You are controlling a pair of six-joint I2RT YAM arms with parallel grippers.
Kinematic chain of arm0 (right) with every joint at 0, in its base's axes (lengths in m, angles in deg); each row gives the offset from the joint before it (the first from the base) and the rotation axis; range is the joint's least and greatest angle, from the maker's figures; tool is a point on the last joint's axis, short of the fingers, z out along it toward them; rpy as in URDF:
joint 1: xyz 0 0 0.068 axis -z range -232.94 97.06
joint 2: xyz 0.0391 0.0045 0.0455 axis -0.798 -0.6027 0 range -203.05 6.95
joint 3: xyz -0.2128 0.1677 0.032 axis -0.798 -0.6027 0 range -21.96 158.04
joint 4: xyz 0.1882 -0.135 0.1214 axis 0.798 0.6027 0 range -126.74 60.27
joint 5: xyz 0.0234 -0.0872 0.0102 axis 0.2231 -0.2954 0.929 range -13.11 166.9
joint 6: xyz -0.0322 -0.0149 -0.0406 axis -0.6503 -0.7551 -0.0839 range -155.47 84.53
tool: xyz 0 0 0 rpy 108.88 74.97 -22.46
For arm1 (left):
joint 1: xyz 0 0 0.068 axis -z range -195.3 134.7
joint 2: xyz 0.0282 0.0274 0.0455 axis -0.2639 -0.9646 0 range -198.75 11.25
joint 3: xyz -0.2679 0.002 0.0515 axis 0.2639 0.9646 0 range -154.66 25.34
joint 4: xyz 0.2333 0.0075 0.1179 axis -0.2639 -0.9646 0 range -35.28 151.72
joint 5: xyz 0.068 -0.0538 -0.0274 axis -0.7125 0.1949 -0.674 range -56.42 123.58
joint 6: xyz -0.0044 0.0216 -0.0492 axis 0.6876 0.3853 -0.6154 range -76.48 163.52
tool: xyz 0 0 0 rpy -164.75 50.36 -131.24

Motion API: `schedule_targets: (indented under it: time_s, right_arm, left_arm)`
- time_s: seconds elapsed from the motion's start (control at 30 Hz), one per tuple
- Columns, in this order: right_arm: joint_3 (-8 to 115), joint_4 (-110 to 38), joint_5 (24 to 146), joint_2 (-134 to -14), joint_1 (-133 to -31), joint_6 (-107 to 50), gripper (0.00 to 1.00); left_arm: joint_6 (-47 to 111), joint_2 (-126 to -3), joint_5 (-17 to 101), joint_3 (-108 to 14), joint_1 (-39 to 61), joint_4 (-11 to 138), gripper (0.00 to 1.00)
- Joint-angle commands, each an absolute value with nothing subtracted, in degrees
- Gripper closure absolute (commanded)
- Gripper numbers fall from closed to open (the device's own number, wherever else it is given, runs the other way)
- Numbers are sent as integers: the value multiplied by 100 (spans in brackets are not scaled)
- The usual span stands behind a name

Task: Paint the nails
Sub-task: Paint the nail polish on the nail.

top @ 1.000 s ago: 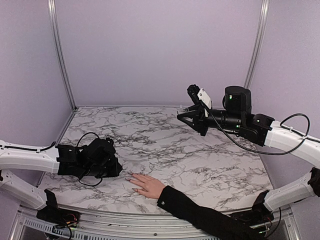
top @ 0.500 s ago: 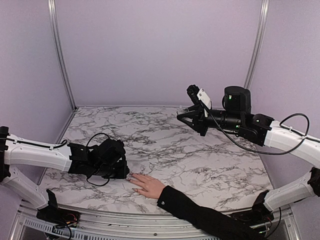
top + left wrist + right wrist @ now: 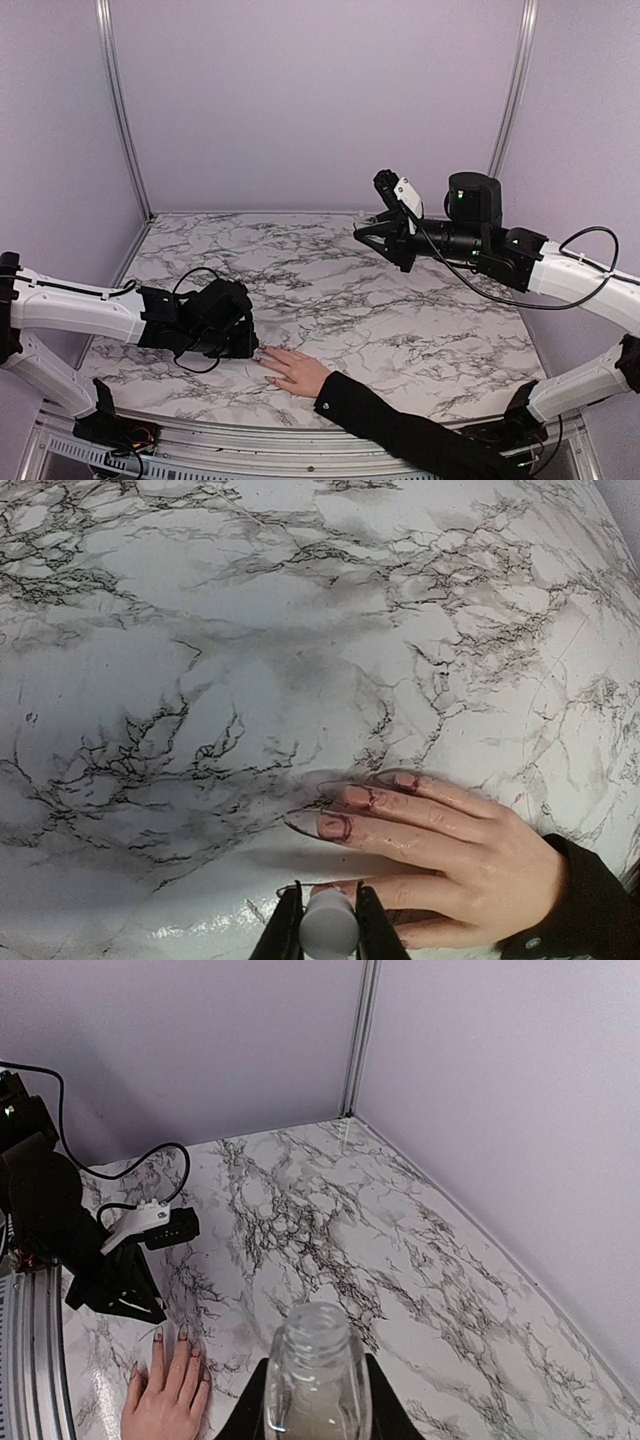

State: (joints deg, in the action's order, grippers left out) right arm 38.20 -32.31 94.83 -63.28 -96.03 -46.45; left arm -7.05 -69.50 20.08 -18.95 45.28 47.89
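The hand [image 3: 295, 370] lies flat on the table [image 3: 330, 280] near the front edge. Its fingers stretch out to the left, so the nails [image 3: 335, 826] point at the left pincer [image 3: 328, 925]. Some nails have dark red on them. The left arm reaches in low, and its pincer squeezes a grey stick [image 3: 329, 932] just beside the fingertips. The right pincer [image 3: 385, 235] is up high and far from the hand, gripping a clear bottle [image 3: 318, 1375].

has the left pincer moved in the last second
Yes. In the top view the left pincer has slid right across the marble table, closing the gap to the fingertips of the hand, which lies where it was.
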Motion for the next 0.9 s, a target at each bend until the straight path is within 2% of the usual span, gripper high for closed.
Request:
schedule_targets:
  time_s: [0.0,0.5,0.87]
  right_arm:
    - [4035,-3250,9544,-6318,-9568,-4663,100]
    - [3991,-3238,9526,-6274,-9566,-4677,100]
    - [3974,-3260,9526,-6278,-9570,-4694,100]
  left_arm:
    - [-761,-7050,1912,-2000,4517,4567,100]
    - [-951,-7082,1706,-2023,4508,4282,100]
    - [-863,-6317,1522,-1692,4569,4713,100]
